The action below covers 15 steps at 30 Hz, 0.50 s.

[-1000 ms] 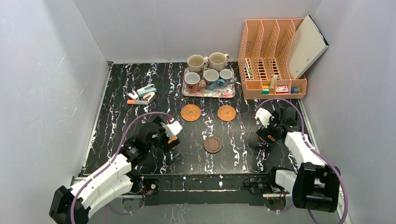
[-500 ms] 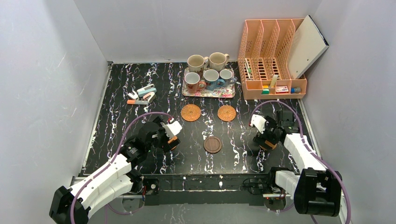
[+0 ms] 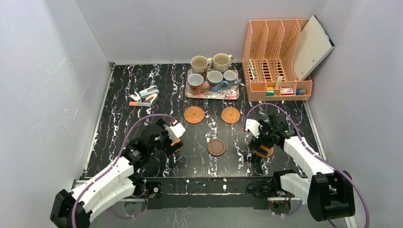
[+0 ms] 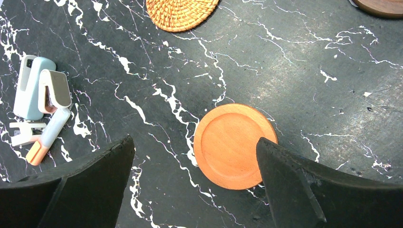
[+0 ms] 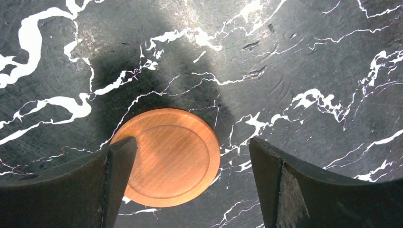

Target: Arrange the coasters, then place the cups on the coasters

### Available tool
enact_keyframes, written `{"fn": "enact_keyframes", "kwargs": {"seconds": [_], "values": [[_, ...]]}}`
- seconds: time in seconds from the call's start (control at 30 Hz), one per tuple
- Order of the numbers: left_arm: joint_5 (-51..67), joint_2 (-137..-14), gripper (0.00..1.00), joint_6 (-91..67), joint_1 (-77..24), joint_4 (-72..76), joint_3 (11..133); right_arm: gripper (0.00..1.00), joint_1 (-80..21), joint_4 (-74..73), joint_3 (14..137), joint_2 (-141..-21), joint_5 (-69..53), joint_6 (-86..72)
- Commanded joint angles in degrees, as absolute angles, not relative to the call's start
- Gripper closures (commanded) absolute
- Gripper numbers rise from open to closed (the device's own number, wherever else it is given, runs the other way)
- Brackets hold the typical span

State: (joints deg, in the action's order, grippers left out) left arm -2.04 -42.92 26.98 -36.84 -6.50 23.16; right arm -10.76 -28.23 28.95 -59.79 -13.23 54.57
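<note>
Right gripper (image 3: 260, 148) now nearer dark coaster (image 3: 216, 147)

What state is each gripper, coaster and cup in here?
Left gripper: open, over left smooth coaster.
Right gripper: open, over right smooth coaster.
Left smooth coaster: flat on table, ungripped.
Right smooth coaster: flat on table, ungripped.
Dark coaster: flat, bare.
Rattan coasters: flat, bare.
Cups: upright at the tray, none on coasters.

Left wrist: rattan coaster (image 4: 180, 13) cut by top edge; dark wood coaster (image 4: 382, 4) clipped at corner. Top view: organizer items (image 3: 283, 90) unreadable.
</note>
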Motion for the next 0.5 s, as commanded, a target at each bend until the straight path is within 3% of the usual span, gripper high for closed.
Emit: {"fn": "enact_keyframes", "kwargs": {"seconds": [0.0,0.47], "values": [[-1.2,-42.4,0.02,27.0,-36.6,-7.1,22.9,0.02,-12.0,-29.0,27.3,-61.0,-11.7,51.8],[-1.3,-42.6,0.02,27.1,-36.6,-7.0,22.8,0.02,-12.4,-29.6,30.8,-55.8,-11.1,49.8]]}}
